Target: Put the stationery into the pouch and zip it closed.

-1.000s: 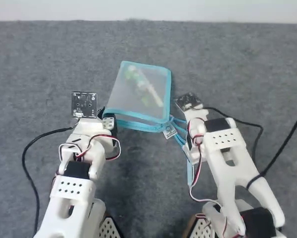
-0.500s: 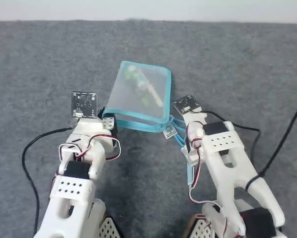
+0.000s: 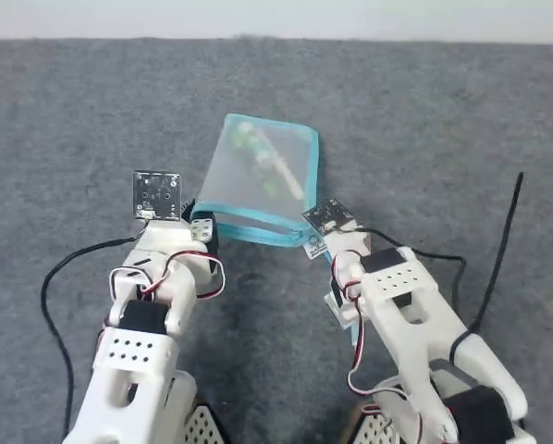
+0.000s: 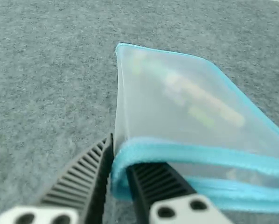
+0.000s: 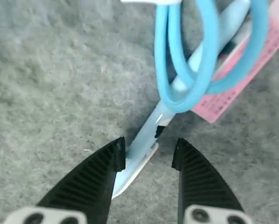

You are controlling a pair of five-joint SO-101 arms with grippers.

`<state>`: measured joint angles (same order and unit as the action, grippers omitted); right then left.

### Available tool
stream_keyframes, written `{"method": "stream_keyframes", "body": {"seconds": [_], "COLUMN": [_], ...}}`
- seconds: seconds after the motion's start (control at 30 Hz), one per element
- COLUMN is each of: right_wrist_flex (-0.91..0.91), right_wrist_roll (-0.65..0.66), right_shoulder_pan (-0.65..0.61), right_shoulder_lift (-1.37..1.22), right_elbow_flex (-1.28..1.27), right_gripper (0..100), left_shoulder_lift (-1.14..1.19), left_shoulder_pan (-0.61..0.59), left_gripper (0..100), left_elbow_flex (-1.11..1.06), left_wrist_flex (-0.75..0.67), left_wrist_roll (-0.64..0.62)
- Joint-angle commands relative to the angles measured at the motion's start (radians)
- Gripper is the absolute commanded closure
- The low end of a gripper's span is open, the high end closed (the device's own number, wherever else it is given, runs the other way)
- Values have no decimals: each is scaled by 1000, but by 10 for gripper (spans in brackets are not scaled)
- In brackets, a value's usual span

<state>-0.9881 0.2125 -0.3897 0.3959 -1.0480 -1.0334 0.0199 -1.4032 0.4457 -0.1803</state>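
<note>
Shifted toward 9 o'clock, the right fingers (image 5: 116, 155) stand parted around a light-blue pen. The left fingers (image 4: 102, 154) pinch the pouch's corner; it lies on the table (image 3: 443, 139) at their 1 o'clock.

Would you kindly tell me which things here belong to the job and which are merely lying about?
Job:
- pouch
- stationery inside it
- light-blue pen
- left gripper, shut on the pouch's edge
- right gripper, fingers open beside the pen

Lying about:
- pink tag
- black cables
- grey mat
</note>
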Motion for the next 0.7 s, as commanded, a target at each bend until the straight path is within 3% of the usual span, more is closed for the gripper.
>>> {"method": "stream_keyframes", "body": {"seconds": [0.0,0.13,0.4,0.67], "right_wrist_flex": [30,42,-128,-206], "right_wrist_roll": [-9,-11,2,141], "right_shoulder_pan": [4,87,341,513], "right_shoulder_lift": [44,44,88,76], "right_elbow_flex": [-3,-2,250,488], "right_gripper": [915,991,991,991], "left_shoulder_lift": [3,3,3,3], "left_shoulder_pan": [-2,-8,-3,-2], "left_gripper": [988,988,988,988], "left_elbow_flex": [31,31,31,31], "left_wrist_flex": [-34,-34,-34,-34], "left_wrist_roll": [14,14,14,14]}}
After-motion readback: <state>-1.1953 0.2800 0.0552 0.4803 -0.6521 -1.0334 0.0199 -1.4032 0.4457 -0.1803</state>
